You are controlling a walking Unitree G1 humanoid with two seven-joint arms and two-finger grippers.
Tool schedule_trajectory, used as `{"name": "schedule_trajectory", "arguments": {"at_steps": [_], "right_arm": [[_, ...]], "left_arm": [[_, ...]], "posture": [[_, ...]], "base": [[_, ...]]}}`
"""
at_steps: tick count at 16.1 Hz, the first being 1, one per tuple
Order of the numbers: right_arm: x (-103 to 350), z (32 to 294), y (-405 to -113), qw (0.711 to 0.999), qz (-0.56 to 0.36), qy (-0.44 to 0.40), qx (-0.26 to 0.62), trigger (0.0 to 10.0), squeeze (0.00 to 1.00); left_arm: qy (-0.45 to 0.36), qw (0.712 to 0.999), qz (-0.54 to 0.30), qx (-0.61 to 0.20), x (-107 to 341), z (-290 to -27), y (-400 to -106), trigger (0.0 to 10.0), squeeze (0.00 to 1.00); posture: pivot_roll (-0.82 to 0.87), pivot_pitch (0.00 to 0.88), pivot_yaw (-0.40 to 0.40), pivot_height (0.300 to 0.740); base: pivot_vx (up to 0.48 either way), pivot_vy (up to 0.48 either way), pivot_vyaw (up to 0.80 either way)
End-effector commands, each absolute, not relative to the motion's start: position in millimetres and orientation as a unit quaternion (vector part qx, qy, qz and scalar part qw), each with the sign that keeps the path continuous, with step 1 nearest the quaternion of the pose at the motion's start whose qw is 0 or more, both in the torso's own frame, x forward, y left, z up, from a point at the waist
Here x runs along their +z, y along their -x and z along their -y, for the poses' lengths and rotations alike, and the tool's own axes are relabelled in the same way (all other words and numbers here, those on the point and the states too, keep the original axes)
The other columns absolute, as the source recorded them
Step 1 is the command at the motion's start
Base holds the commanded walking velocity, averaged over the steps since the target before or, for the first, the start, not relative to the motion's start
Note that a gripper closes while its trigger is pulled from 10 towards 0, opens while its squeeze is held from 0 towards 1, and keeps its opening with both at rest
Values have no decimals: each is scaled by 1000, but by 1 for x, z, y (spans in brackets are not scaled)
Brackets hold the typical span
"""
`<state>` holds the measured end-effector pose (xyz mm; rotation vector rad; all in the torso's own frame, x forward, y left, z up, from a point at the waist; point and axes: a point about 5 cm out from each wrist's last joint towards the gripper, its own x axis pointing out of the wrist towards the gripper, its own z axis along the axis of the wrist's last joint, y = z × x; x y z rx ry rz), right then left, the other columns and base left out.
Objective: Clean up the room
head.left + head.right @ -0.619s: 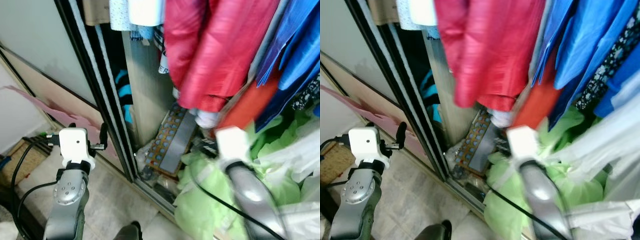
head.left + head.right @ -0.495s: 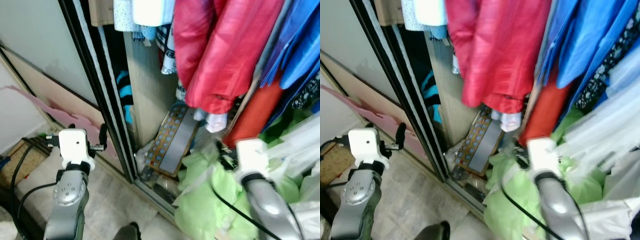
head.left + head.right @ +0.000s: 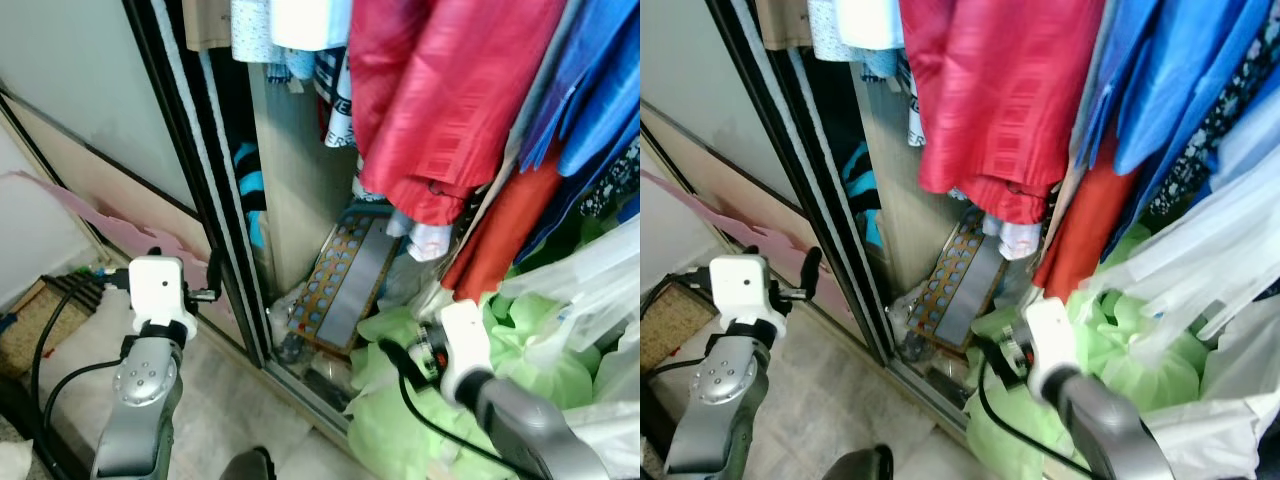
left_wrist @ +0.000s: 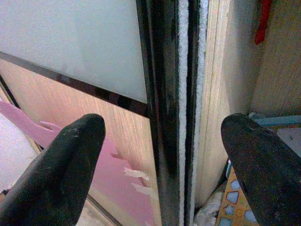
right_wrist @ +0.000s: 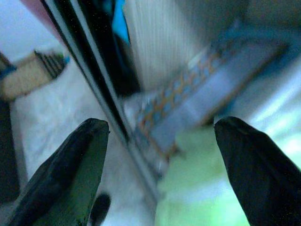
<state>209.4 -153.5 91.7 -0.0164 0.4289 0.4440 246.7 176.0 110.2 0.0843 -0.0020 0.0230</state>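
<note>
Silver arms, white wrist blocks, black cables, black gripper fingers (image 4: 56, 179)

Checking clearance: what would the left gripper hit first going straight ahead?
Probably the black edge frame of the sliding wardrobe door, centred between the open left gripper's fingers; depth is unclear.
</note>
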Motion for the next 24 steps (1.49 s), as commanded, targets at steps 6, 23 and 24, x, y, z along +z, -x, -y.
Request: {"name": "schedule_trajectory", "arguments": {"at_steps": [6, 23, 24], "right_arm": [[126, 129, -247, 972, -81, -8, 219, 10000, 0], [128, 119, -264, 969, -38, 7, 245, 10000, 0], [128, 118, -266, 970, -35, 6, 243, 10000, 0]], "left_arm": [[-38, 998, -9, 57, 110, -188, -245, 10000, 0], [0, 995, 6, 98, 113, -186, -228, 10000, 0], [0, 995, 6, 99, 113, -187, -227, 10000, 0]], "posture": [[17, 39, -7, 740], [94, 49, -110, 740], [94, 50, -106, 740]], "base": [[0, 0, 796], [0, 0, 652], [0, 0, 0]]}}
